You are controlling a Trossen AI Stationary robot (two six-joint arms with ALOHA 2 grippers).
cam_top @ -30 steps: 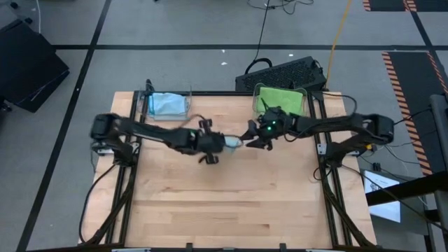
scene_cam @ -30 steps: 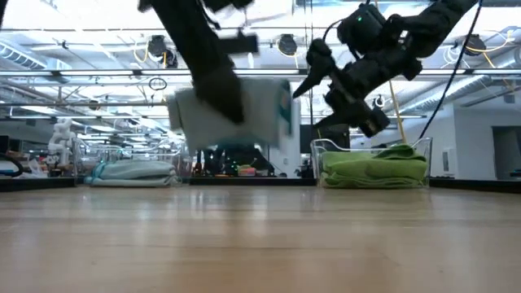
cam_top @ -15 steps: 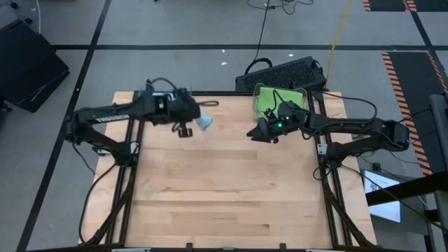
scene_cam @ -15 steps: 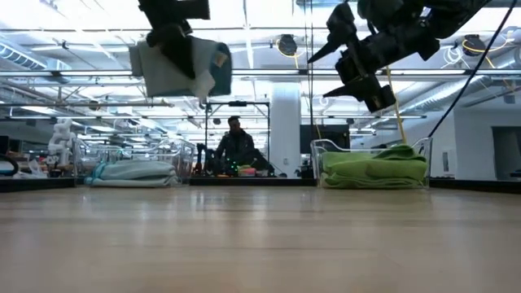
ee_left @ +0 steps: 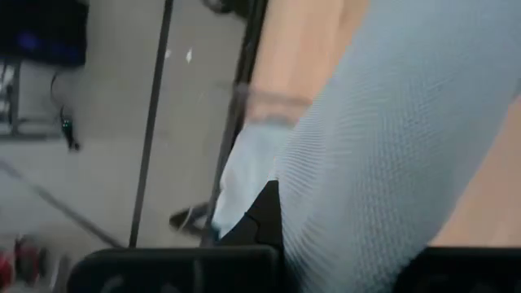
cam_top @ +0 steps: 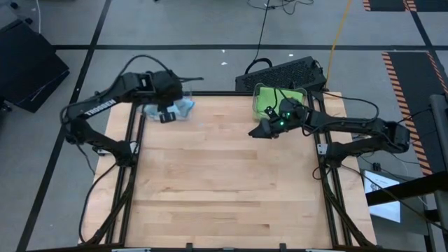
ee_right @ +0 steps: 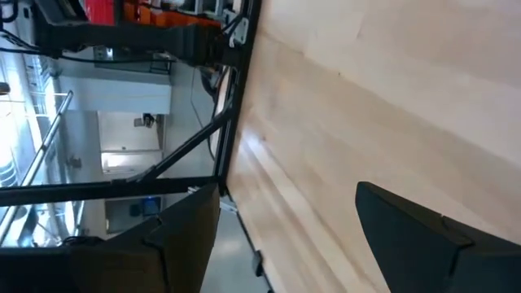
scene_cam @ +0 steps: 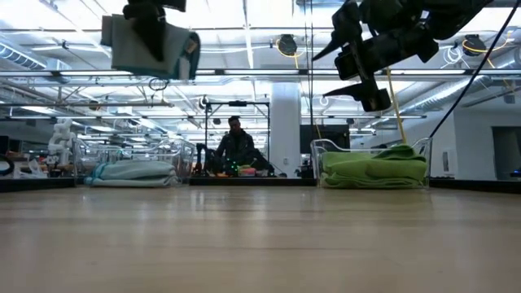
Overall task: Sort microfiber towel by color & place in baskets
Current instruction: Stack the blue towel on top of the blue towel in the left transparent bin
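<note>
- Since a second ago the left pincer (cam_top: 170,112) has carried the folded pale blue microfiber towel (cam_top: 183,106) from mid-desk to the far left corner; the right pincer (cam_top: 259,131) has drawn back a little toward the far right
- The left pincer is clamped on the pale blue towel, holding it high in the air above the left clear plastic rectangular basket (scene_cam: 130,167); in the left wrist view the cloth (ee_left: 391,146) fills most of the frame beside one dark finger (ee_left: 262,216)
- In the low view the held towel (scene_cam: 151,45) hangs well above the desk, over the left basket, which already holds a folded pale blue towel (scene_cam: 134,171)
- The right pincer hovers above the light wooden desk (cam_top: 224,189), jaws spread wide with nothing between them; its two dark fingers (ee_right: 423,236) stand well apart in the right wrist view
- The right clear plastic basket (cam_top: 256,96) sits at the far right corner of the desk, just behind the right pincer; it holds a folded bright green microfiber towel (cam_top: 269,96)
- A person (scene_cam: 235,146) sits in the room beyond the desk's far edge
</note>
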